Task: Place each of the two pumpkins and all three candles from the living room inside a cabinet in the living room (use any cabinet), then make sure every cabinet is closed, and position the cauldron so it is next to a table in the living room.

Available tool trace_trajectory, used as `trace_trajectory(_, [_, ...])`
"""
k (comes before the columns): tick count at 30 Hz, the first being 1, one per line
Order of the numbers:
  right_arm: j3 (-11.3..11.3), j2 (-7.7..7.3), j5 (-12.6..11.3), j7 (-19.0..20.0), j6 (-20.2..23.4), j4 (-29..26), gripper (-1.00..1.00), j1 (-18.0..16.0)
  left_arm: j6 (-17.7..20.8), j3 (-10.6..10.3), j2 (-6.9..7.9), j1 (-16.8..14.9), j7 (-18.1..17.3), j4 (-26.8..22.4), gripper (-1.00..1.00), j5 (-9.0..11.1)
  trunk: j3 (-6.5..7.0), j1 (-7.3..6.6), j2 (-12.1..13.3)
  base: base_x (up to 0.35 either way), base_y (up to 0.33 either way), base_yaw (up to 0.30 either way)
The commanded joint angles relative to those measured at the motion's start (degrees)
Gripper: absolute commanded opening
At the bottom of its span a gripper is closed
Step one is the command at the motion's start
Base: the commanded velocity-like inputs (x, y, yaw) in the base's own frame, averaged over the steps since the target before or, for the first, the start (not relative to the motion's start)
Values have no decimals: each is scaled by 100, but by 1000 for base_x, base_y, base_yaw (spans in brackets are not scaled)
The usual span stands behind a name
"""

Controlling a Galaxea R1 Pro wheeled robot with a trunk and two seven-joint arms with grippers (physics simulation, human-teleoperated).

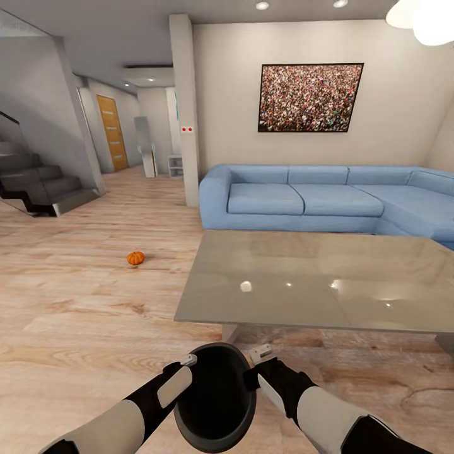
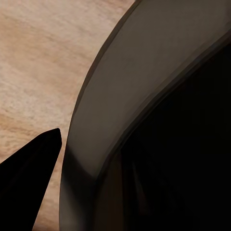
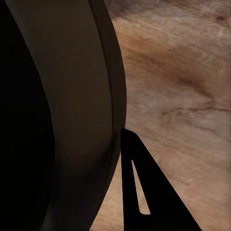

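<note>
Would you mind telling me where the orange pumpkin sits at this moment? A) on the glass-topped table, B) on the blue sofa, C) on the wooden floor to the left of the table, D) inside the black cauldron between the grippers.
C: in the head view the pumpkin lies on the bare wooden floor, left of the table and apart from the sofa and the cauldron.

The room is seen from the head camera, set high and aimed forward and down over both arms, with the table (image 1: 315,284), sofa (image 1: 328,198) and wooden floor (image 1: 82,315) taken in from afar; each wrist camera is pressed very near the cauldron (image 1: 214,397) rim (image 2: 125,86) (image 3: 82,96); cauldron and floor (image 2: 38,62) (image 3: 178,96) are shared by all three views.
</note>
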Motion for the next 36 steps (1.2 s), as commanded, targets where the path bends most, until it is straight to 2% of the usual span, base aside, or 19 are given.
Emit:
trace_trajectory(1, [-301, -3, 208, -44, -32, -14, -100, -8, 35, 112, 6, 1, 225, 30, -100, -148, 1, -1, 0, 0, 0, 0])
trace_trajectory(20, [-301, -3, 216, -50, -62, -19, -100, -8, 35, 112, 6, 1, 224, 30, -100, -148, 1, -1, 0, 0, 0, 0])
trace_trajectory(21, [-301, -3, 216, -47, -68, -21, 100, -8, 35, 112, 6, 1, 224, 30, 100, -148, 1, -1, 0, 0, 0, 0])
trace_trajectory(36, [-293, -3, 216, -47, -62, -23, 100, -8, 35, 112, 6, 1, 224, 30, 100, -148, 1, -1, 0, 0, 0, 0])
